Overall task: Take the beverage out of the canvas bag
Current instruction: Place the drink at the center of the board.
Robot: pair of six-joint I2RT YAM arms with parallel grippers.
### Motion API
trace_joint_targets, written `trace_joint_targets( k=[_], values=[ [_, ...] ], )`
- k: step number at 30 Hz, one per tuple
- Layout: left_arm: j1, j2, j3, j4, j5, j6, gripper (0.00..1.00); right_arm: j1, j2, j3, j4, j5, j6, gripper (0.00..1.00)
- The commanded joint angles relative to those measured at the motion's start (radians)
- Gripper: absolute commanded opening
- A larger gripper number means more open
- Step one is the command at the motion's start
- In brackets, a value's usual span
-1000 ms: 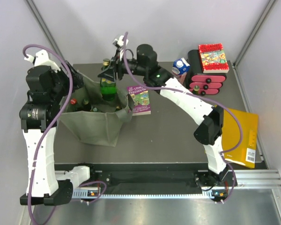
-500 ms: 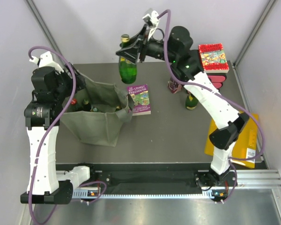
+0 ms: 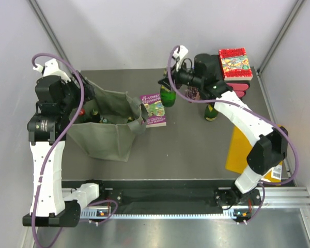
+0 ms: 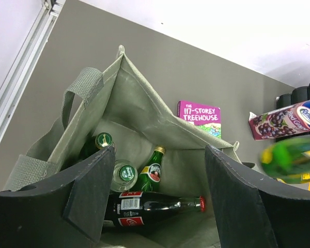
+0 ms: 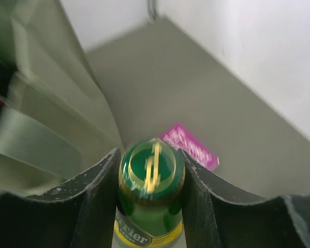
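Observation:
The olive canvas bag (image 3: 111,137) lies open at the left of the table. In the left wrist view the bag (image 4: 139,108) holds a cola bottle (image 4: 144,209), a green Perrier bottle (image 4: 151,173), a clear bottle with a green cap (image 4: 125,174) and a dark green bottle (image 4: 103,140). My left gripper (image 3: 82,96) is open at the bag's left rim, its jaws (image 4: 159,150) wide apart over the mouth. My right gripper (image 3: 170,82) is shut on the neck of a green lemon Perrier bottle (image 3: 168,96), outside the bag, right of the purple book. The bottle hangs upright between the fingers (image 5: 151,206).
A purple book (image 3: 154,109) lies just right of the bag. A grape juice carton (image 4: 287,120) and another green bottle (image 3: 211,111) stand at the back right. A pink drawer box (image 3: 241,90) carries a red book (image 3: 235,64). A yellow book (image 3: 248,150) overhangs the right edge.
My right gripper lifted the green bottle up out of the bag, swung it right, and has now lowered it beside the purple book. The left arm has stayed at the bag.

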Motion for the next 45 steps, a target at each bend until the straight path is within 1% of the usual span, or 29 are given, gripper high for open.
trace_joint_targets(
  k=[1, 5, 10, 11, 17, 22, 26, 31, 32, 37, 38, 43, 44, 45],
  values=[
    [0.001, -0.018, -0.011, 0.062, 0.007, -0.013, 0.75, -0.021, -0.059, -0.082, 0.273, 0.1, -0.101, 0.0],
    [0.001, -0.023, -0.023, 0.059, 0.013, -0.017, 0.75, -0.051, -0.01, -0.17, 0.414, 0.151, -0.109, 0.0],
    [0.001, -0.029, -0.037, 0.055, 0.016, -0.028, 0.75, -0.063, 0.081, -0.198, 0.555, 0.21, -0.161, 0.0],
    [0.001, -0.029, -0.038, 0.055, 0.018, -0.03, 0.75, -0.067, 0.102, -0.186, 0.584, 0.217, -0.168, 0.0],
    [0.001, -0.029, -0.034, 0.049, 0.018, -0.039, 0.75, -0.084, 0.264, -0.071, 0.623, 0.264, -0.199, 0.0],
    [0.001, -0.028, -0.043, 0.048, 0.032, -0.045, 0.75, -0.091, 0.379, 0.035, 0.623, 0.287, -0.195, 0.0],
    [0.001, -0.029, -0.044, 0.048, 0.03, -0.045, 0.75, -0.095, 0.442, 0.116, 0.625, 0.31, -0.195, 0.0],
    [0.001, -0.032, -0.05, 0.046, 0.023, -0.043, 0.75, -0.095, 0.503, 0.162, 0.628, 0.326, -0.201, 0.0],
    [0.001, -0.031, -0.05, 0.046, 0.021, -0.043, 0.75, -0.097, 0.51, 0.17, 0.628, 0.327, -0.201, 0.04],
    [0.001, -0.029, -0.05, 0.042, 0.021, -0.042, 0.75, -0.098, 0.53, 0.164, 0.625, 0.327, -0.21, 0.18],
    [0.001, -0.028, -0.05, 0.042, 0.019, -0.042, 0.75, -0.098, 0.533, 0.159, 0.626, 0.327, -0.211, 0.23],
    [0.001, -0.026, -0.047, 0.039, 0.024, -0.043, 0.75, -0.098, 0.537, 0.161, 0.623, 0.324, -0.222, 0.4],
    [0.001, -0.025, -0.047, 0.037, 0.024, -0.043, 0.75, -0.098, 0.536, 0.161, 0.622, 0.322, -0.225, 0.47],
    [0.001, -0.024, -0.046, 0.037, 0.026, -0.043, 0.75, -0.098, 0.536, 0.161, 0.623, 0.321, -0.227, 0.52]
  ],
)
